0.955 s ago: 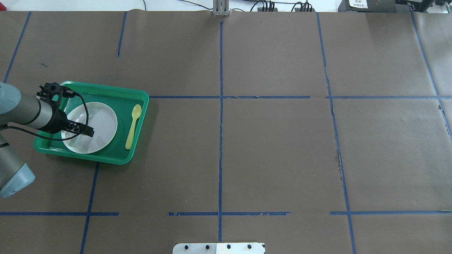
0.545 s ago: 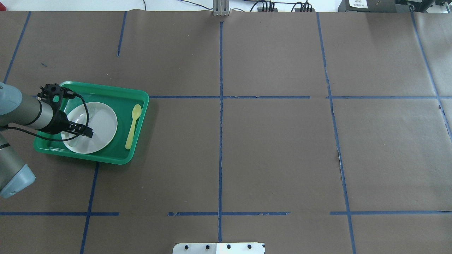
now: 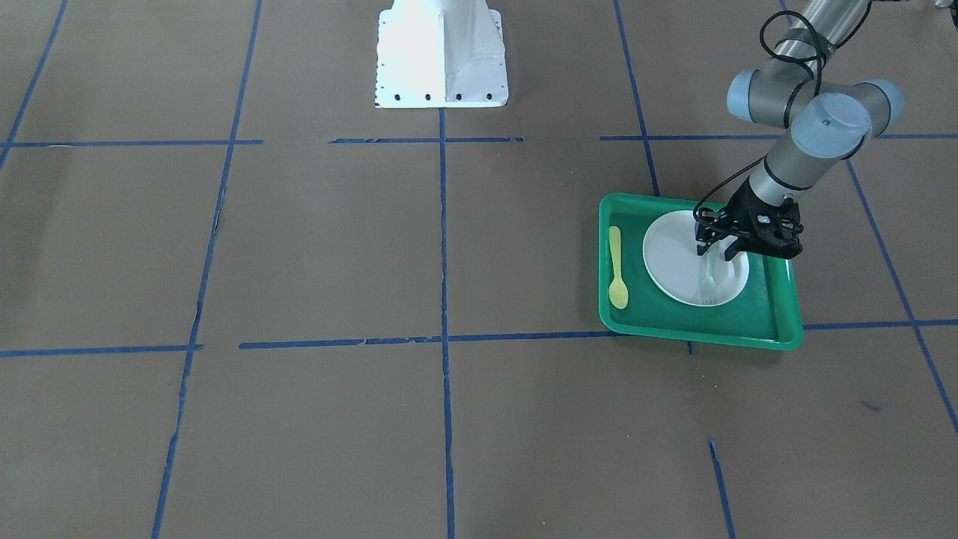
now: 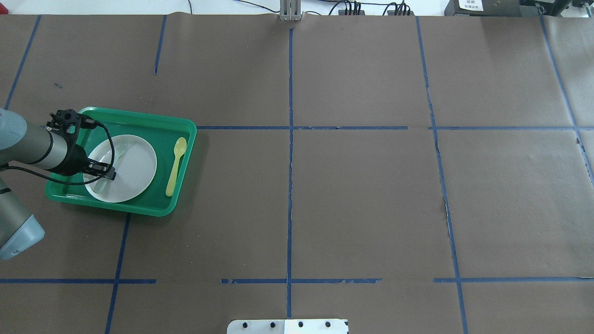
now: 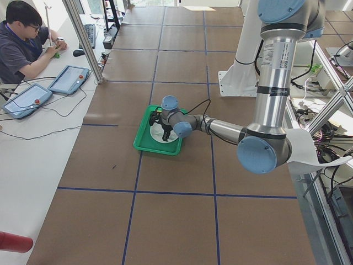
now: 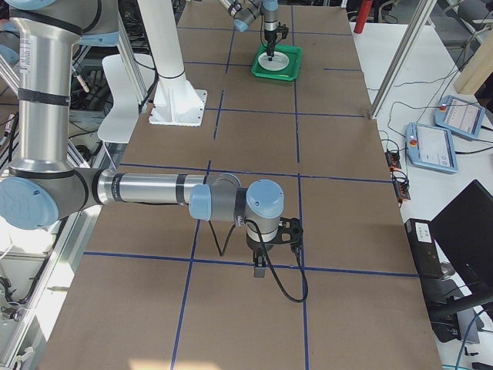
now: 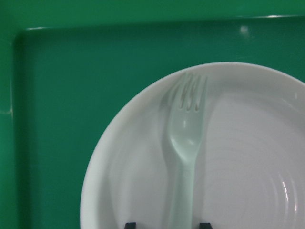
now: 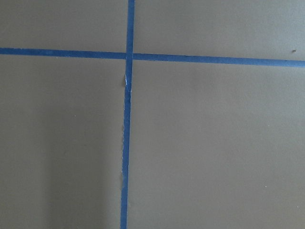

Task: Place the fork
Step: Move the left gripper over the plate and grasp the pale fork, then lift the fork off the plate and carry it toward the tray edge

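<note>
The fork [image 7: 186, 143] lies flat on the plate [image 7: 248, 157] in the tray [image 7: 57, 95], at the left of the table [image 4: 352, 199]. The left tool [image 3: 716, 254] straddles its handle, seemingly narrowly parted and off it. Grasping looks begun, with the jaws still closing. The right tool [image 6: 260, 270] is empty above the bare table; I cannot tell whether it is open or closed.

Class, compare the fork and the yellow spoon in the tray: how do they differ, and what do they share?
The fork is pale white-grey; the spoon is yellow. The fork lies on the white plate; the spoon lies beside that plate on the green tray. The fork ends in short tines; the spoon in a rounded bowl. Both lie flat, roughly parallel, heads pointing away from the robot.
</note>
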